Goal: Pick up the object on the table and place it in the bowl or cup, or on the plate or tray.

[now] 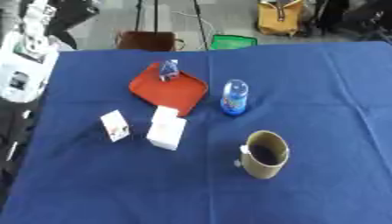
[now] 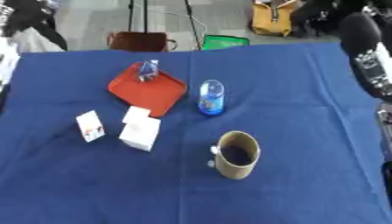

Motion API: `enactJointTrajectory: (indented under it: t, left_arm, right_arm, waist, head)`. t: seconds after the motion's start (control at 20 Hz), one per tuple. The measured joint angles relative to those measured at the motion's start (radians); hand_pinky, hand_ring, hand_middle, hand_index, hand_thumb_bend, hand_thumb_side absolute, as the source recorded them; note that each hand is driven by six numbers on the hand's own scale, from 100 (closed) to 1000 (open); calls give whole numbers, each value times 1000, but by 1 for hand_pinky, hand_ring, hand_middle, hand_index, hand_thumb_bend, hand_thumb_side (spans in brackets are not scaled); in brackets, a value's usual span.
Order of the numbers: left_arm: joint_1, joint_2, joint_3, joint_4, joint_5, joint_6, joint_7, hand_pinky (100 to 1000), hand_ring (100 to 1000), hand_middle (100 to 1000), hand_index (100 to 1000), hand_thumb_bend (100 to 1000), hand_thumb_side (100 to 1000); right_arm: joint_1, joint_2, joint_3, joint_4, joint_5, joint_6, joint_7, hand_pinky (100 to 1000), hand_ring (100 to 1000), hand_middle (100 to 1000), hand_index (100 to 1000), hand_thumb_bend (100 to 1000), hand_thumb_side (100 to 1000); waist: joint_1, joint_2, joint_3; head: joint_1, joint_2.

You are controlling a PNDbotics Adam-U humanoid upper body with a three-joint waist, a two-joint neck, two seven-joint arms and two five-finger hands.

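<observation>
On the blue tablecloth (image 1: pixel 321 87) a red tray (image 1: pixel 170 91) lies at the back left, with a small blue and white object (image 1: pixel 168 70) on its far corner. Just right of the tray stands a blue, clear-topped container (image 1: pixel 234 97). In front of the tray are a white box (image 1: pixel 166 130) and, to its left, a small white carton (image 1: pixel 115 125) with a printed face. An olive cup (image 1: pixel 265 154) with a dark inside sits at the front centre, its handle to the left. Parts of my arms show, the left (image 1: pixel 19 65) and the right (image 2: pixel 369 61), at the side edges. Of my hands, only the right shows.
Past the table's far edge the floor holds a brown bag (image 1: pixel 147 40), a green item (image 1: pixel 232 42) and a yellow bag (image 1: pixel 278 17). Bare cloth stretches across the right half and the front of the table.
</observation>
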Motion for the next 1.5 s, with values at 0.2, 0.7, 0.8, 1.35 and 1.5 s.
enactJointTrajectory:
  t: [0.2, 0.7, 0.8, 1.35, 1.5]
  left_arm:
    - [120, 43, 25, -110, 54, 12, -40, 606, 763, 770, 878, 554, 622]
    - [346, 68, 57, -170, -2, 132, -196, 559, 727, 734, 862, 506, 730]
    - [357, 56, 67, -179, -8, 149, -199, 549, 718, 723, 858, 504, 737]
    - [384, 17, 90, -199, -38, 174, -227, 548, 702, 686, 839, 499, 757]
    - [389, 9, 93, -199, -42, 174, -234, 548, 701, 684, 837, 499, 760]
  right_arm:
    - [5, -6, -1, 3, 0, 0, -1, 757, 679, 708, 794, 252, 530]
    - [16, -11, -7, 9, 4, -2, -7, 757, 677, 708, 794, 252, 529]
    - [17, -15, -8, 11, 6, -2, -8, 757, 677, 708, 794, 252, 529]
    - [25, -15, -13, 12, 9, 0, -12, 757, 675, 707, 794, 254, 529]
    - [25, -15, -13, 12, 10, 0, -13, 757, 675, 707, 795, 254, 529]
  waist:
    - [3, -8, 9]
    - [6, -17, 44]
    - [6, -17, 45]
    - [7, -14, 51]
    - [7, -14, 51]
  head:
    - [-7, 2]
    - [-24, 9]
    - [-29, 10]
    - [-39, 9]
    - [-39, 9]
